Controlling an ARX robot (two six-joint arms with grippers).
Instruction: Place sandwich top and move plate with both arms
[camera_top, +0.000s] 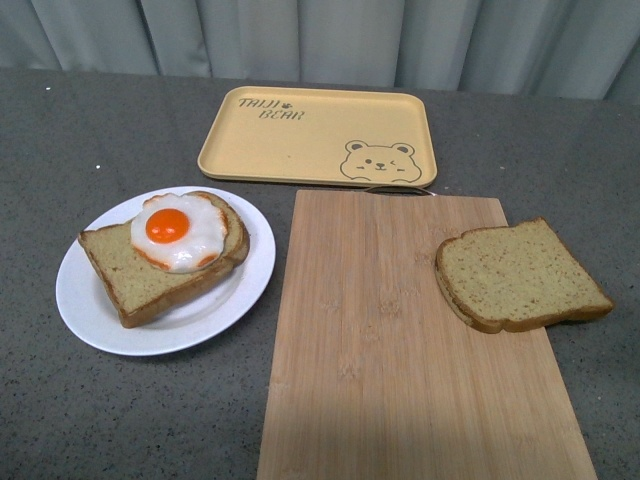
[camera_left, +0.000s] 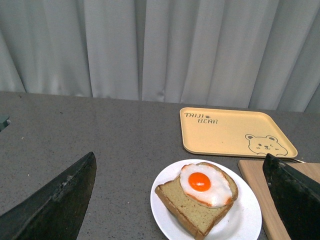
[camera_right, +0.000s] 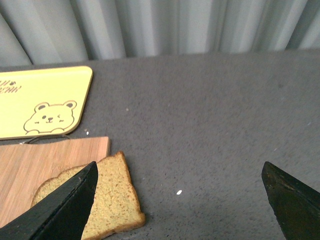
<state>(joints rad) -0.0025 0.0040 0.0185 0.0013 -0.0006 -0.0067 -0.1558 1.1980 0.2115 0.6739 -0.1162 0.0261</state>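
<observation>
The sandwich top, a plain square slice of tan speckled bread (camera_top: 520, 275), is lying flat on the right edge of the long pale wooden board (camera_top: 390, 350), with its outer side overhanging onto the grey speckled table (camera_top: 100, 120). That overhang is probably giving you an exposed edge to pinch from the right. The round white shallow plate (camera_top: 90, 320) is sitting on the table just left of the board, apart from it, and is carrying the matching bread slice (camera_top: 140, 280) with the fried egg (camera_top: 180, 230) on top, so the base is waiting for its lid. Your right gripper (camera_right: 179, 163) is hovering with its two black fingers spread wide and nothing between them; the plain slice is showing beside one finger, not yet framed between the two. Your left gripper (camera_left: 178, 155) is likewise hanging wide open and empty, facing the plate and egg. Neither arm is showing in the front view. The yellow rectangular bear-print tray (camera_top: 310, 135) is resting behind the board, touching or nearly touching its far edge; grey curtains (camera_top: 300, 35) are closing off the back. Nothing is blocking the path from slice to plate.
</observation>
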